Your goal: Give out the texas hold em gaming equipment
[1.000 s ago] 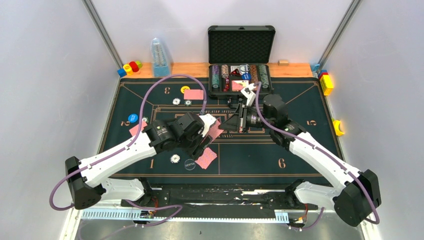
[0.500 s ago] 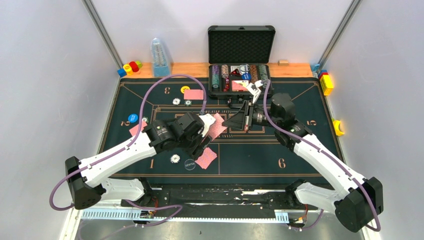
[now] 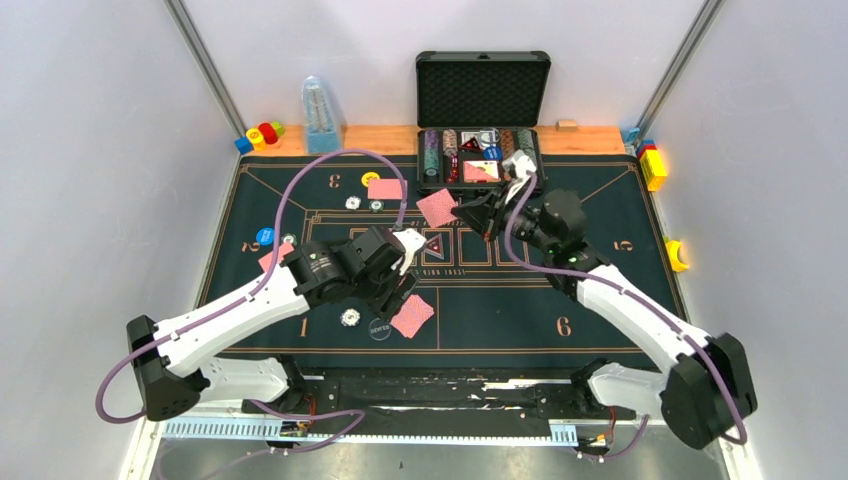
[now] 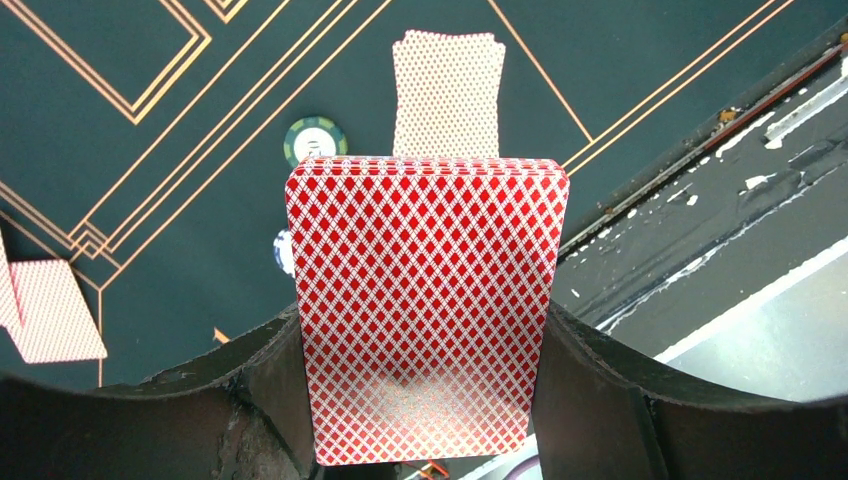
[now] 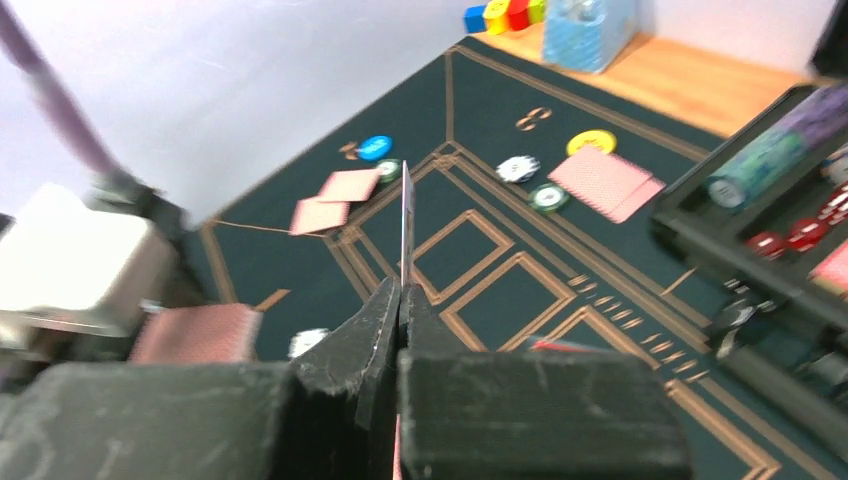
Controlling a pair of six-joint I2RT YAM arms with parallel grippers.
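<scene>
Deck (image 4: 425, 300) inside left claw (image 4: 425, 345); seemingly single card (image 5: 407, 215) in right claw (image 5: 398, 300).

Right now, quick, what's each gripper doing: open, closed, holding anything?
Left gripper: closed on the deck.
Right gripper: shut on one card, seen edge-on in its wrist view.

Red-backed deck (image 4: 425, 310) stands clamped upright; a single card (image 3: 437, 207) (edge-on in the right wrist view) hangs pinched aloft.
</scene>
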